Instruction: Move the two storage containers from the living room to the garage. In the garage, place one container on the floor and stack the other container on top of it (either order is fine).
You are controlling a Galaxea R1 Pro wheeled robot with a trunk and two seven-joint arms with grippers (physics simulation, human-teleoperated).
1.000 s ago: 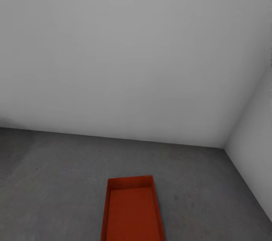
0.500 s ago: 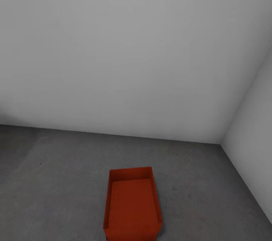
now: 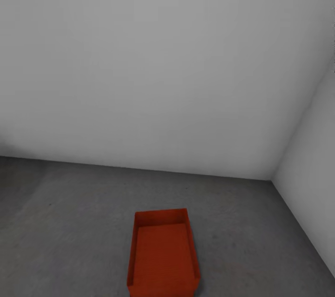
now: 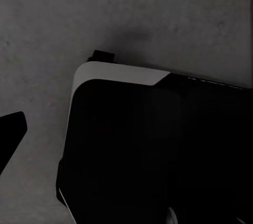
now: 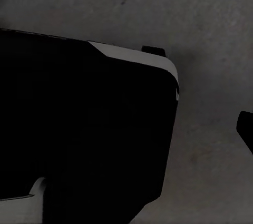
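Garage corner ahead: pale grey walls (image 3: pixel 163 55) meeting at about 2 o'clock, rough dark grey floor (image 3: pixel 70 222) below. At 6 o'clock in the head view, an orange-red storage container (image 3: pixel 163 253) resting on the floor, open top up, long side running from 6 toward 12 o'clock, well apart from both walls. Looks like a second rim just under the upper one at the near end, so possibly two bins nested or stacked; cannot tell for sure, with the near end partly cropped.

Both wrist views looking down at mottled concrete and the robot's dark base (image 4: pixel 158 150) with its pale edge. A dark tip (image 4: pixel 10 129) at the margin of the left wrist view and another (image 5: pixel 246 129) at the margin of the right wrist view, probably one of the fingers each; spread or pressed together, cannot tell for either arm. Nothing seen pinched.

Handling, as a judgement: thin moulded plastic, empty, so light and fairly stiff, though long walls likely to flex if squeezed mid-span. Smooth tapered sides probably slippery to a side clamp. Best hold likely on the rim of a short end wall, fingers straddling the wall, or one arm on each short end for a level carry. Tapered shape tends to nest when set one into another, so a straight, centred lowering needed to avoid jamming askew.
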